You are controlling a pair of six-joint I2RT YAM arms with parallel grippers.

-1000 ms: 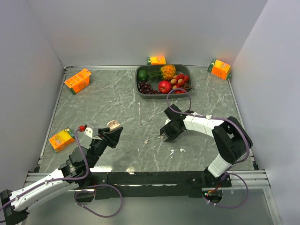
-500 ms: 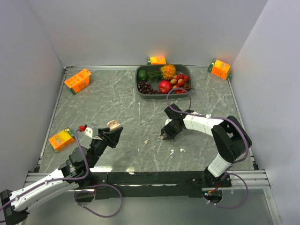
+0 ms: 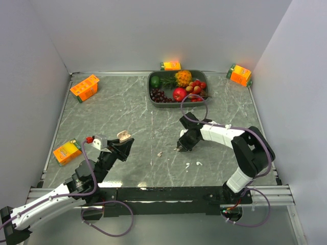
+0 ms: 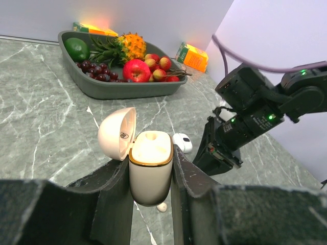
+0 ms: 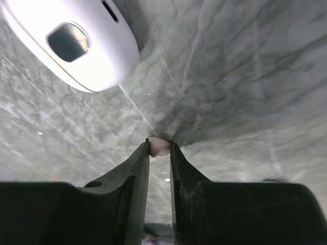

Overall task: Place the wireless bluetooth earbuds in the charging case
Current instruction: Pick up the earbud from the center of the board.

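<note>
My left gripper (image 4: 150,162) is shut on the cream-beige charging case (image 4: 149,171) and holds it upright above the table, lid (image 4: 117,133) flipped open to the left. It also shows in the top view (image 3: 123,136). A white charging case lies on the table just beyond it, and a tiny white bit (image 4: 162,206) lies below the case. My right gripper (image 5: 159,145) is down at the table, its tips shut on a small beige earbud. The white charging case lies beside it. More white bits (image 3: 187,165) lie near the front.
A grey fruit tray (image 3: 151,87) stands at the back centre. Orange juice cartons sit at the left (image 3: 85,88), near left (image 3: 67,152), back centre (image 3: 171,65) and back right (image 3: 239,75). Walls close in on three sides.
My right gripper's fingers have drawn together and shifted slightly on the table. The left arm and the case have not moved.
</note>
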